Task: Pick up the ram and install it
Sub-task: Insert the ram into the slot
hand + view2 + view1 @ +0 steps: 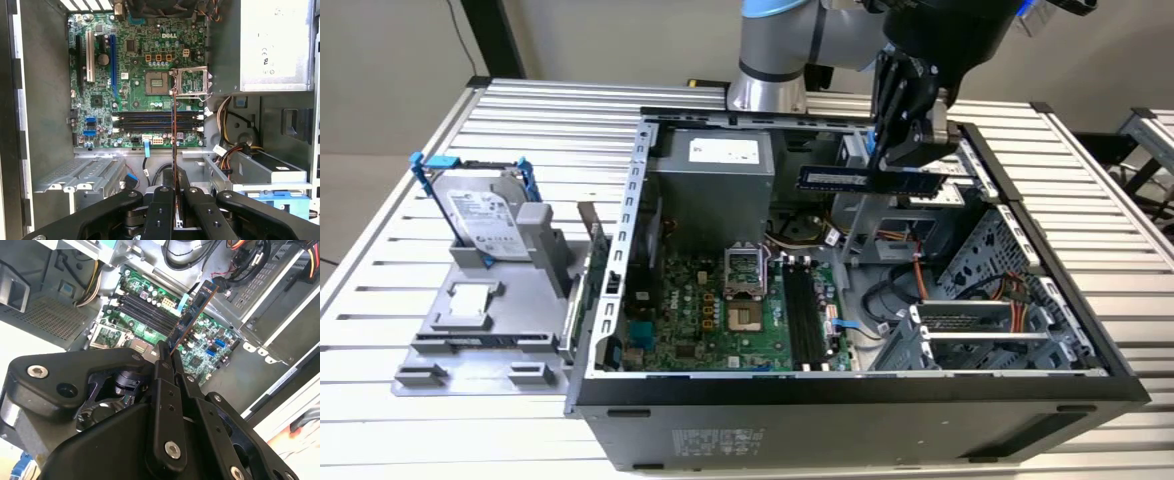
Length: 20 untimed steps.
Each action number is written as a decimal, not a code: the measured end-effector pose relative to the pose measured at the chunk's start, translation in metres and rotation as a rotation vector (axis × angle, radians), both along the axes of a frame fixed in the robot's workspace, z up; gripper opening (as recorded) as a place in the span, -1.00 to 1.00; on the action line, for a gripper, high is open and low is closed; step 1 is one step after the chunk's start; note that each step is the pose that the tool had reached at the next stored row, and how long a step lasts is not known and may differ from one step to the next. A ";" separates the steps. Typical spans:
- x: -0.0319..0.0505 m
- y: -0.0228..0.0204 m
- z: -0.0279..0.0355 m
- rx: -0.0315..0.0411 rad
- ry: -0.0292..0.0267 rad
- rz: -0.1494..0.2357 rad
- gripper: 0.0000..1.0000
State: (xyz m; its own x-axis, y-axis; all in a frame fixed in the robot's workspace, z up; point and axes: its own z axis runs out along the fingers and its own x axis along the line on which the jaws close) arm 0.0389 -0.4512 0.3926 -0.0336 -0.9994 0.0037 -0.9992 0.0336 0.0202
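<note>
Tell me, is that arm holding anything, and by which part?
Yes. The tool grips the ram, a thin memory stick, by about the middle; both ends stick out free.

- The arm (774, 45), at the top centre of the exterior view, is a rounded silver-grey tube that ends in a polished metal collar (761, 97).
- A bulky black wrist housing (954, 30) sits to the exterior view's right of it, with a blue cap (1031, 18) near the upper right corner.
- The gripper (167, 347) is matte black, built from flat linkage bars with rounded ends.
- Silver screws (37, 371) mark the pivots of those bars.
- Its fingers (164, 205) are narrow, straight black strips with small bolt holes.
</note>
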 end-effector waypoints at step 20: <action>0.0000 0.0000 0.0000 0.0000 -0.0003 -0.054 -1.00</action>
